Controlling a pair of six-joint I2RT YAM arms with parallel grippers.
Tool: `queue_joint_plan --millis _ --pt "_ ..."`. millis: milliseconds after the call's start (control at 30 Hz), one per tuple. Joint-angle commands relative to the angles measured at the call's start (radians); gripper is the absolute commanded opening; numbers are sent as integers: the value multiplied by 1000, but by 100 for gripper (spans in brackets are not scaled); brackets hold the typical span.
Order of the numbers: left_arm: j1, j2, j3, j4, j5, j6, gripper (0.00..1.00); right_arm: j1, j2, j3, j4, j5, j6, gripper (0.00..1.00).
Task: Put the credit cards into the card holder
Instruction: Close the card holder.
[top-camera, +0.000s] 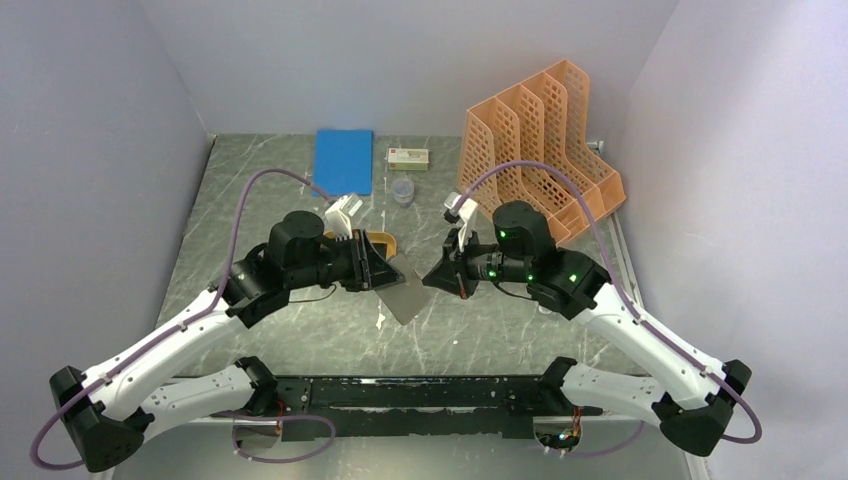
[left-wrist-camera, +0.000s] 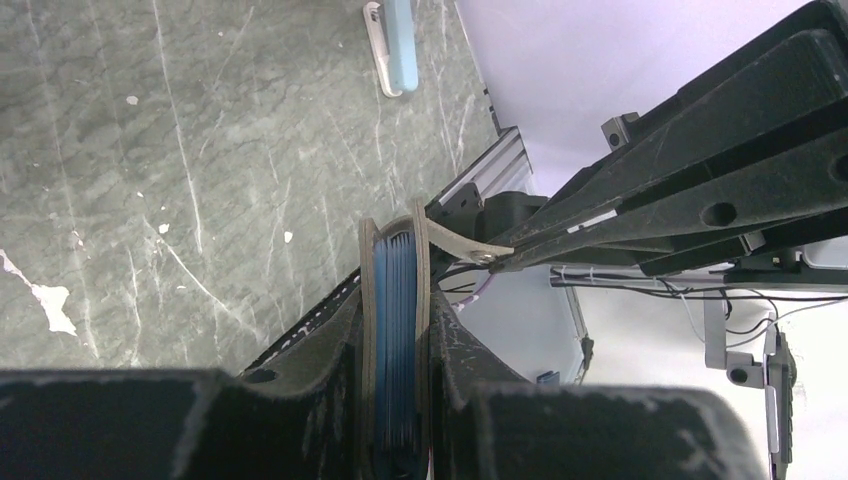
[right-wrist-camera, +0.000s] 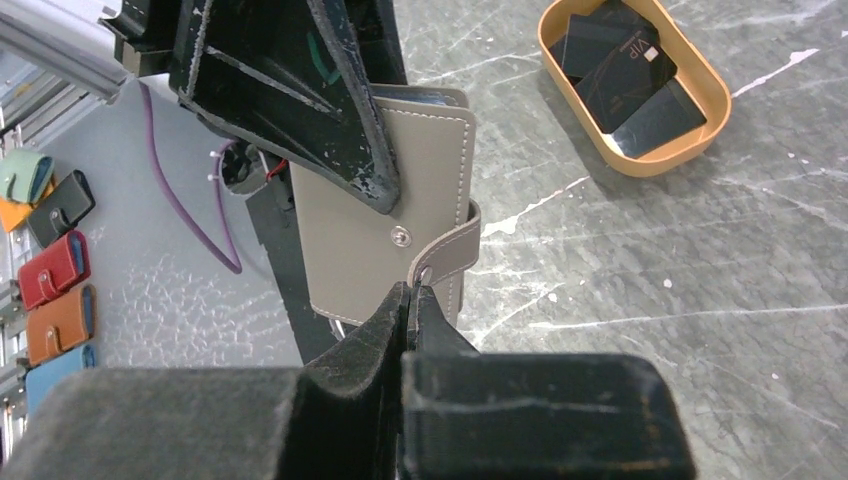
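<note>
The card holder (top-camera: 405, 292) hangs in the air over the marbled table (top-camera: 330, 340), between the two arms, and serves here as the mark for every other place. The left gripper (top-camera: 383, 266) is clamped on the holder's left part, one finger on each face; in the left wrist view the holder shows edge-on, with blue inner leaves between its grey-brown covers. The right gripper (right-wrist-camera: 412, 300) comes in from the holder's right and is pinched tight on the tip of the strap (right-wrist-camera: 450, 255); the strap curls round the holder's edge and stands off from the front cover; the snap stud (right-wrist-camera: 400, 235) on that cover sits bare, just beside the strap's end.

The credit cards (right-wrist-camera: 622, 78), several black ones overlapping, one with gold "VIP" lettering, lie in the orange oval tray (right-wrist-camera: 655, 165); the tray stands on the table just behind the holder, and in the top view the left gripper hides part of it. Farther behind the holder sits a small clear cup (top-camera: 402, 190); well behind it, near the back wall, lie a blue notebook (top-camera: 343, 160) and a small box (top-camera: 408, 157); behind the holder and to its right stands the orange file rack (top-camera: 540, 140). In the right wrist view a row of coloured pouches (right-wrist-camera: 50, 270) shows to the holder's left, past the table's edge.
</note>
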Motion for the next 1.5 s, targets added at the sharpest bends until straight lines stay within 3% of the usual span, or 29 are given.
queue_joint_plan --millis 0,700,1167,1467 --pt "7 10 46 7 -13 14 5 13 20 36 -28 -50 -34 0" --pt "8 27 40 47 22 1 5 85 71 7 53 7 19 0" --pt "7 15 52 33 15 5 5 123 99 39 -31 127 -23 0" --pt "7 8 39 40 16 -2 5 125 96 32 -13 107 -18 0"
